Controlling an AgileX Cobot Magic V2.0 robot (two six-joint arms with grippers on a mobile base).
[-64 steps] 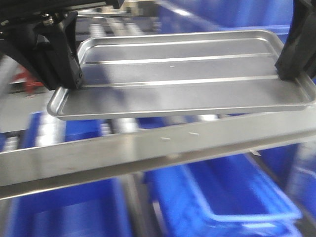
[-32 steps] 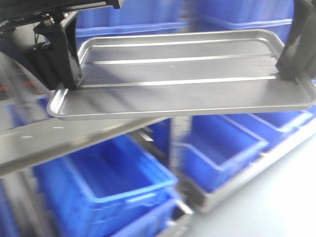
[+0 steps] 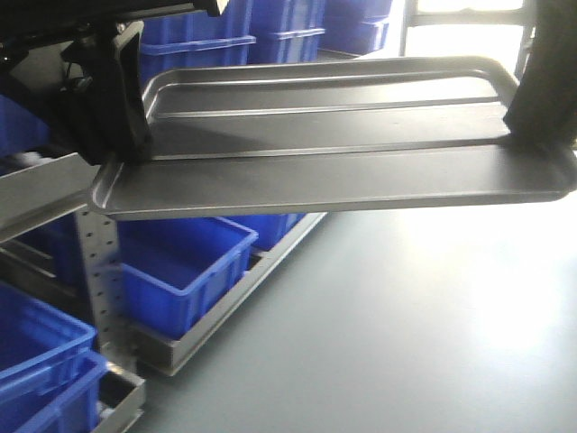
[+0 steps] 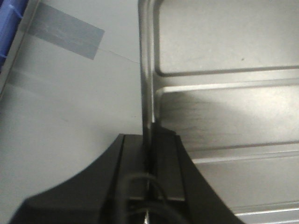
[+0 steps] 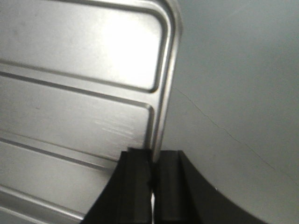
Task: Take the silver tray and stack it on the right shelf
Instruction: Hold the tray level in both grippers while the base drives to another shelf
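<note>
Silver tray (image 3: pixel 334 171) aloft near blue bins (image 3: pixel 180 262)

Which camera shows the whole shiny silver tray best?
The exterior front-facing view: the shiny rectangular silver metal tray shows nearly whole, both ribs included. Each wrist view shows just one short end of it.

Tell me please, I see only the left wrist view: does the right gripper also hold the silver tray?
Observer: Yes, the right gripper is shut on the rim of the silver tray, at the opposite short end.
Operator: Is the tray above the shelf?
Observer: No. The front view shows it mostly over grey floor; a steel rack bar shows only at the left edge.
Operator: What stands under that bar?
Observer: Open blue plastic bins, on the rack's lower level.
</note>
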